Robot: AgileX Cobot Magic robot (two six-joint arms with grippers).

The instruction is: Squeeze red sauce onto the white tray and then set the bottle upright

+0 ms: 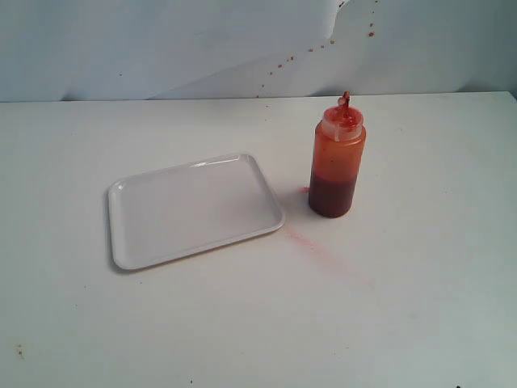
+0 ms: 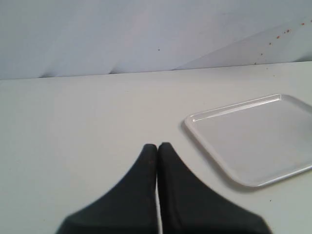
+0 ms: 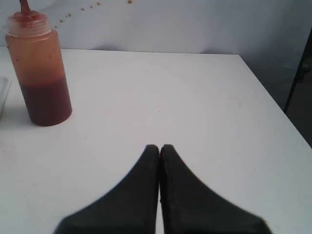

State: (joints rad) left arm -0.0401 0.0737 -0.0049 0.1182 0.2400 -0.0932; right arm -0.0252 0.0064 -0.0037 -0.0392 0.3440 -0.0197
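The bottle [image 1: 337, 158] stands upright on the table, just right of the white tray [image 1: 194, 210]; it is translucent orange-red with dark sauce low inside and a red nozzle. In the right wrist view the bottle [image 3: 40, 68] is well off from my right gripper [image 3: 160, 146], which is shut on nothing. My left gripper [image 2: 158, 145] is shut too, empty, with the white tray [image 2: 253, 141] a short way beside it. No red sauce shows on the tray. Neither gripper appears in the exterior view.
A faint pinkish smear [image 1: 311, 242] stains the white table [image 1: 258, 323] between tray and bottle. Small red specks [image 1: 323, 44] dot the pale back wall. The table's edge [image 3: 273, 92] drops off to a dark gap in the right wrist view.
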